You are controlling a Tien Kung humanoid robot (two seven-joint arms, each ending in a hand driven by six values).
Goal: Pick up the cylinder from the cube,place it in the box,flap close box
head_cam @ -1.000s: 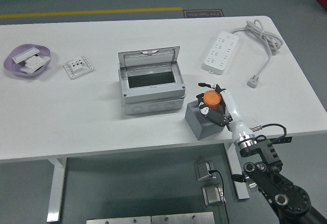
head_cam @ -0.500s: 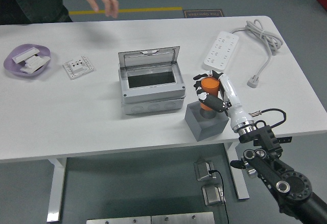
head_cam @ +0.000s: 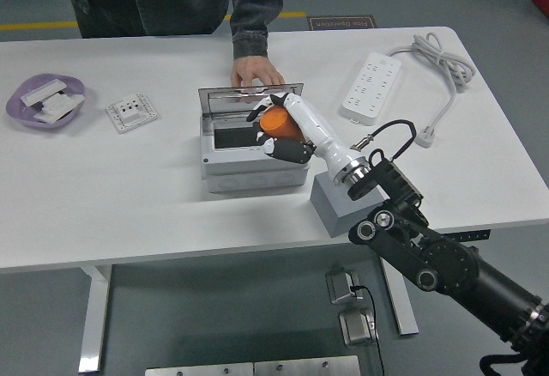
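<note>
My right hand [head_cam: 276, 127] is shut on the orange cylinder [head_cam: 276, 122] and holds it over the opening of the grey box [head_cam: 249, 163]. The box's lid [head_cam: 249, 95] stands open at the back. A person at the far side rests a hand [head_cam: 256, 73] on the top edge of the lid. The grey cube [head_cam: 336, 205] sits bare on the table to the right of the box, partly hidden behind my right arm. My left arm is out of view.
A white power strip [head_cam: 371, 86] with its cable [head_cam: 442, 67] lies at the back right. A purple dish [head_cam: 46, 101] with white parts and a white socket plate [head_cam: 131, 112] lie at the far left. The table's near edge [head_cam: 171, 251] runs below the box.
My right hand lifted the cylinder off the cube and carried it left over the box opening. The person stepped up to the table and put a hand on the lid.
</note>
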